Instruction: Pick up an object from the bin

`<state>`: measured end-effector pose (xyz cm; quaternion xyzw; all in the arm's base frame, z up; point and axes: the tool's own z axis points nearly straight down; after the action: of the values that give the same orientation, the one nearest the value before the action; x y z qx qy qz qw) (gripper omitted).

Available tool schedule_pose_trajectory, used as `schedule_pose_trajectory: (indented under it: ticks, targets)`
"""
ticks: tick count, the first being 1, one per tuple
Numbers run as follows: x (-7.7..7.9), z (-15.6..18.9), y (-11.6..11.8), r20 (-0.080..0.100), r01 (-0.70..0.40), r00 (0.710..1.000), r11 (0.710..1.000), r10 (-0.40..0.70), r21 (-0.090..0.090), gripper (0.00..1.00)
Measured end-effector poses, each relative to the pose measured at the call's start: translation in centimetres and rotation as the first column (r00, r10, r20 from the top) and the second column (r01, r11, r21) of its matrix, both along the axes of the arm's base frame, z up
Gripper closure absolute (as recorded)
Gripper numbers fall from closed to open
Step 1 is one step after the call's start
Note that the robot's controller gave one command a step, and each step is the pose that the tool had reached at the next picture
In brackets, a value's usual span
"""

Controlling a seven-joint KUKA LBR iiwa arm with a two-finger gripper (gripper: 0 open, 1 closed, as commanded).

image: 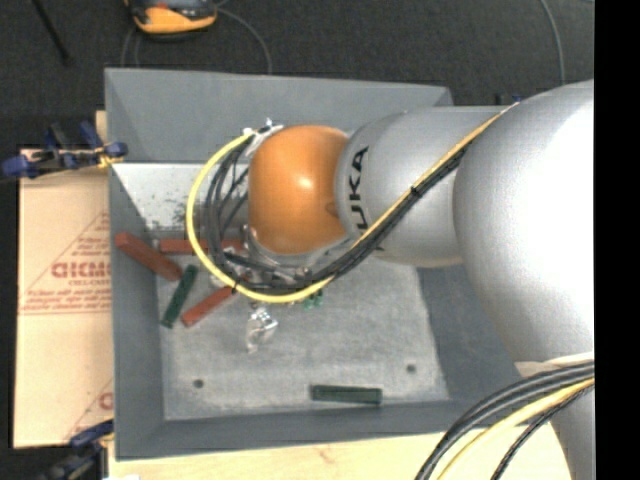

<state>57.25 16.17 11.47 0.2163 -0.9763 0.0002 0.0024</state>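
Under the orange wrist cover [295, 188] the gripper [262, 328] hangs over the bin [380, 338] floor; spread or pressed together, I cannot tell. Just beside it lies a red block [207, 308], a green stick [180, 296] past that, a dark green bar [345, 395] well apart.

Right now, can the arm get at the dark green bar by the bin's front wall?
Probably yes: the dark green bar lies alone, nothing on it; the bin's front wall close beside it may crowd the arm.
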Motion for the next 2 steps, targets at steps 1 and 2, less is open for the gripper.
schedule_pose_trajectory:
  ticks: [1, 2]
  targets:
    - [0.2, 0.5, 0.1, 0.008, 0.002, 1.0, 1.0, -0.002, 0.003, 0.0]
    - [2.2, -2.7, 2.9, 0.009, -0.309, 0.951, 0.951, 0.309, 0.003, 1.0]
